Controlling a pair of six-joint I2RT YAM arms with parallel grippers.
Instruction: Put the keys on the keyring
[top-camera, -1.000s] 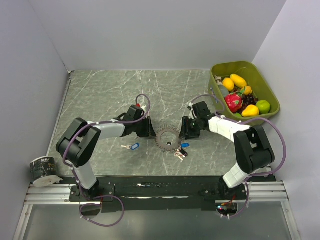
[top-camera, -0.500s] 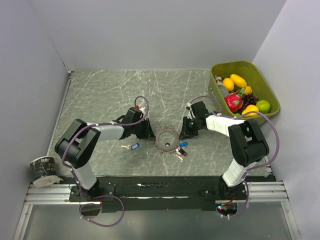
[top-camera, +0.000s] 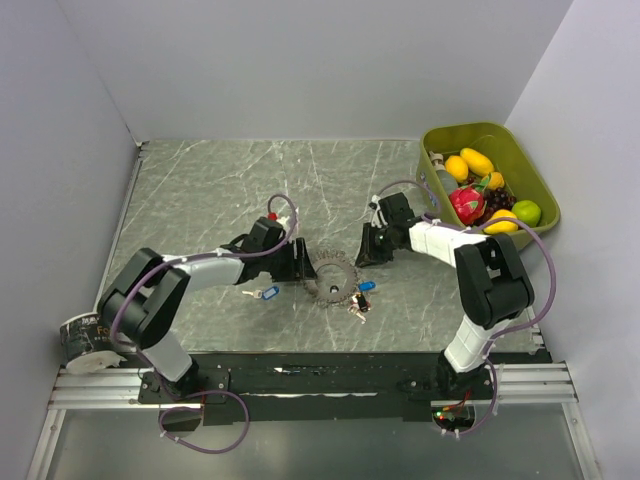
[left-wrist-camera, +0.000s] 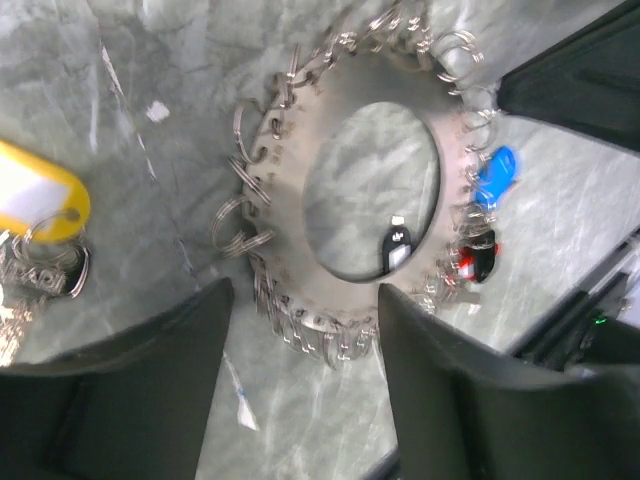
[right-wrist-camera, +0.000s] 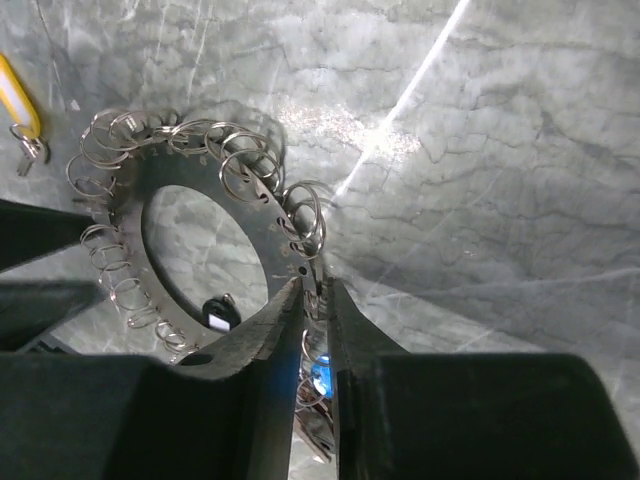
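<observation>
Left end effector: just opened wide (released), astride keyring rim, empty.
Right end effector: narrowed, pinching its rim.
Keyring: flat on worktop between the 2.
Meaning: left free to fetch keys.

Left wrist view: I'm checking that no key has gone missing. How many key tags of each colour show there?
yellow tag: 1
blue tag: 1
red tag: 1
black tag: 2
Total: 5
</observation>
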